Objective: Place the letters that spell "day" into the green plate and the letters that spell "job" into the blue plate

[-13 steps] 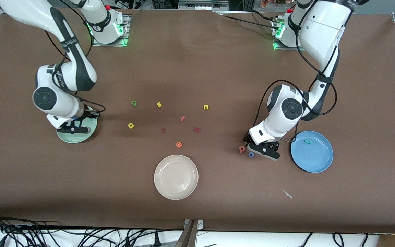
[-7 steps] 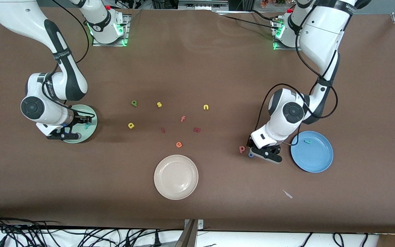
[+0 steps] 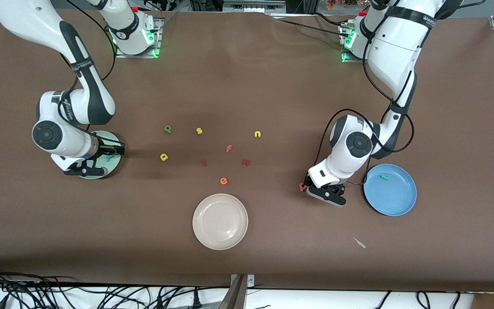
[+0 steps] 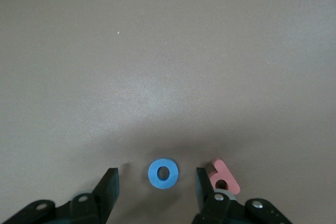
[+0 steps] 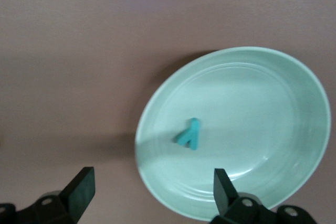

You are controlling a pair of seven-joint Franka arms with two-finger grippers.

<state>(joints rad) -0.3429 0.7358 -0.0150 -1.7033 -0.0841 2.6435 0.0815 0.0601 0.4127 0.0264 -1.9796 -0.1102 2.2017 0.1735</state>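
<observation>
My left gripper (image 4: 156, 188) is open and low over the table, its fingers straddling the blue o (image 4: 163, 173) without touching it. The salmon-pink b (image 4: 224, 178) lies just outside one finger and peeks out beside the gripper (image 3: 302, 186). The teal j (image 3: 384, 176) lies in the blue plate (image 3: 397, 201). My right gripper (image 5: 152, 187) is open over the rim of the green plate (image 5: 252, 108), where the teal y (image 5: 190, 134) lies. The dark green d (image 3: 168, 128) and yellow a (image 3: 164, 157) lie on the table between the arms.
A cream-white plate (image 3: 220, 221) sits nearer the camera at mid-table. Loose letters lie around the middle: yellow s (image 3: 199, 131), yellow n (image 3: 257, 134), orange f (image 3: 228, 148), orange e (image 3: 224, 181) and two dark red pieces (image 3: 203, 162). A small white scrap (image 3: 359, 243) lies nearer the camera than the blue plate.
My right gripper has opened and the teal y now lies loose in the green plate. My left gripper has slid over the blue o, hiding it in the front view.
</observation>
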